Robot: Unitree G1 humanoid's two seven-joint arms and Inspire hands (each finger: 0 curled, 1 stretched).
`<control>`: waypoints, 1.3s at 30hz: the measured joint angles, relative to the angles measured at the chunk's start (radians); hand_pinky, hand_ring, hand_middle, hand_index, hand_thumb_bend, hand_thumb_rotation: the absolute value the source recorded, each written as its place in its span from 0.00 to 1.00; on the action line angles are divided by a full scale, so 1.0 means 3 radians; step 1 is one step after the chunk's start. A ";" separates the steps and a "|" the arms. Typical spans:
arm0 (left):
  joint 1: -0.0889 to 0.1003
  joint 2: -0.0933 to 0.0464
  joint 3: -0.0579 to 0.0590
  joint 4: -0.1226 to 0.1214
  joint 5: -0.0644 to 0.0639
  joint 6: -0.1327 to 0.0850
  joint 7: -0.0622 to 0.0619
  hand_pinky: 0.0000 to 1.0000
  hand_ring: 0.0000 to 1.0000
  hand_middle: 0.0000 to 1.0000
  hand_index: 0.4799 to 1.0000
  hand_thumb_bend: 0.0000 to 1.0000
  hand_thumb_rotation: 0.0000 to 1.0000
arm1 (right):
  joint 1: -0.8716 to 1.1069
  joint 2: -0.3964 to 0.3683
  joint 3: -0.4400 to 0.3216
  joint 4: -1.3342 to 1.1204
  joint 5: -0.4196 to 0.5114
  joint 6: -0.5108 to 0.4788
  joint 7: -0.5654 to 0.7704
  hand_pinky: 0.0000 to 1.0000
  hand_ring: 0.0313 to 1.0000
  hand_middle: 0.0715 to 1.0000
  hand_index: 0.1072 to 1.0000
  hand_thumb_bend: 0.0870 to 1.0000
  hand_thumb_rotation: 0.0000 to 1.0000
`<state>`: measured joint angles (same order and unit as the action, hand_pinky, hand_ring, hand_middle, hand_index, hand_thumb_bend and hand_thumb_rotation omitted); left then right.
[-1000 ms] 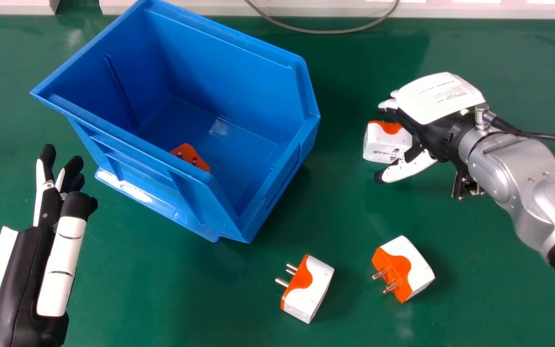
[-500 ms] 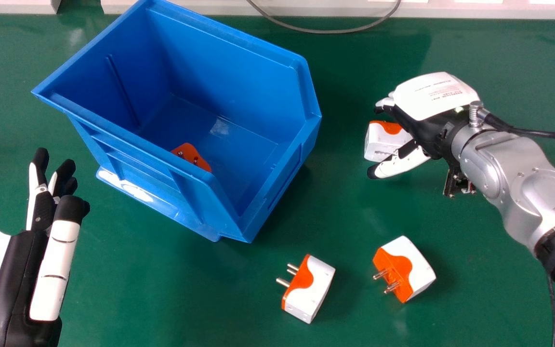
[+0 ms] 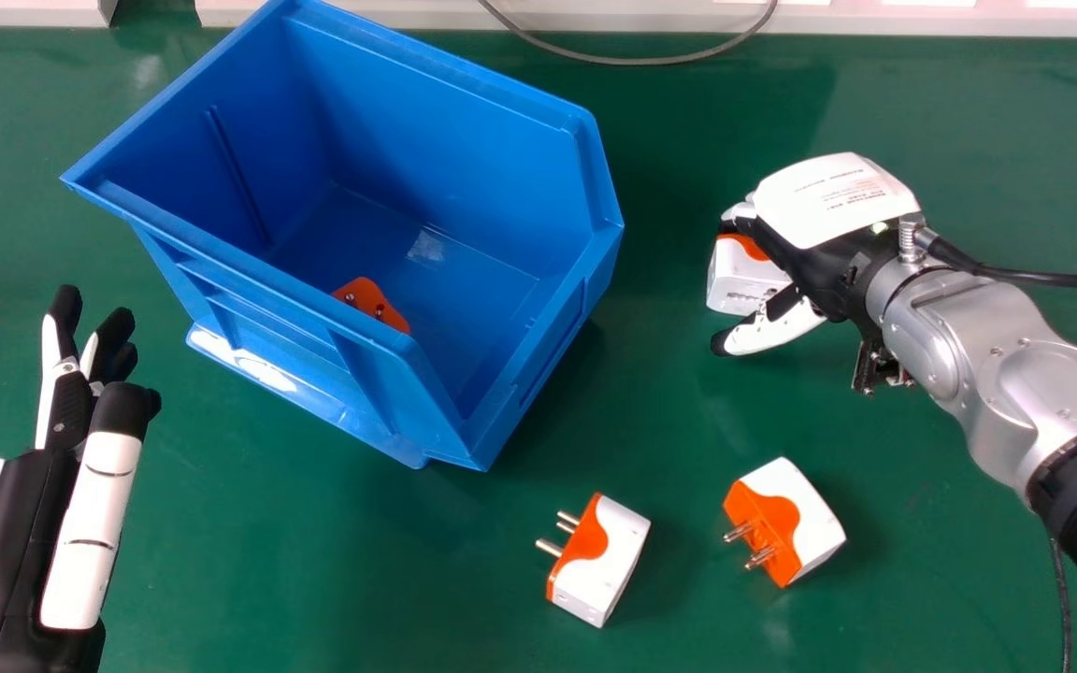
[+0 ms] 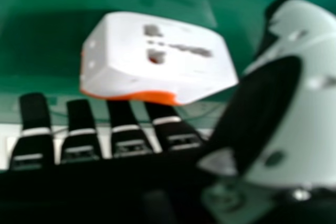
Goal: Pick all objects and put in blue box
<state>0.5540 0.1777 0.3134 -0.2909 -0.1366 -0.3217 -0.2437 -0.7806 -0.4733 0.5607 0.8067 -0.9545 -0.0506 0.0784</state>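
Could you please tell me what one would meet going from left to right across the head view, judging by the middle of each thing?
Left hand → blue box → left near plug → right near plug → right forearm.

Over at three o'clock, the robot's right hand [image 3: 805,271] is wearing a rounded white back plate [image 3: 833,196] with fine print over black casing, while its smooth silver forearm [image 3: 987,350] is showing small screws and a ribbed black collar [image 3: 1076,477]. From a ridged metal connector [image 3: 910,238] a black cable [image 3: 1025,276] is running towards three o'clock. Towards eight o'clock, the left hand [image 3: 15,533] is showing black casing, white panels [image 3: 90,533] crossed by thin dark seams, and black fingertips [image 3: 66,304].
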 measured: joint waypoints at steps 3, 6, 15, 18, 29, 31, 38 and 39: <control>0.0017 0.0014 0.0032 0.0000 -0.0004 0.0000 -0.0014 0.94 1.00 1.00 0.99 0.70 1.00 | 0.0000 0.0000 0.0019 0.0045 -0.0005 0.0001 -0.0070 0.76 0.87 0.88 0.82 0.35 0.58; 0.0033 0.0019 0.0044 0.0000 -0.0004 0.0000 -0.0021 0.94 1.00 0.99 0.99 0.70 1.00 | -0.0001 0.0004 0.0041 0.0090 -0.0011 -0.0001 -0.0160 0.76 0.88 0.87 0.82 0.35 0.58; 0.0042 0.0027 0.0073 0.0000 -0.0002 -0.0019 -0.0028 0.94 1.00 0.99 0.99 0.71 1.00 | -0.0009 0.0077 0.0094 0.0292 -0.0001 -0.0008 -0.0334 0.75 0.88 0.87 0.81 0.33 0.57; 0.0044 0.0027 0.0086 0.0000 -0.0002 -0.0025 -0.0034 0.94 1.00 0.99 0.99 0.71 1.00 | -0.0012 0.0087 0.0094 0.0306 0.0007 -0.0012 -0.0355 0.74 0.87 0.86 0.81 0.32 0.55; 0.0067 0.0037 0.0114 0.0002 0.0000 -0.0061 -0.0044 0.94 0.99 0.99 0.99 0.71 1.00 | -0.0105 0.0120 0.0095 0.0478 0.0054 -0.0029 -0.0456 0.73 0.85 0.83 0.78 0.28 0.51; 0.0068 0.0041 0.0120 0.0002 0.0000 -0.0062 -0.0044 0.94 0.99 0.99 0.98 0.71 1.00 | -0.0107 0.0134 0.0094 0.0511 0.0083 -0.0035 -0.0468 0.73 0.84 0.83 0.77 0.27 0.50; 0.0070 0.0073 0.0130 0.0003 0.0000 -0.0071 -0.0048 0.94 0.99 0.99 0.99 0.71 1.00 | -0.0124 0.0162 0.0084 0.0590 0.0205 -0.0089 -0.0511 0.67 0.77 0.78 0.71 0.31 0.04; 0.0071 0.0081 0.0130 0.0003 -0.0001 -0.0078 -0.0050 0.94 0.99 0.99 0.99 0.71 1.00 | -0.0133 0.0163 0.0082 0.0592 0.0218 -0.0093 -0.0511 0.67 0.77 0.78 0.71 0.31 0.03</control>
<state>0.5752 0.2019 0.3525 -0.2901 -0.1368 -0.3452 -0.2586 -0.8206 -0.4244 0.5852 0.9844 -0.8891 -0.0784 -0.0750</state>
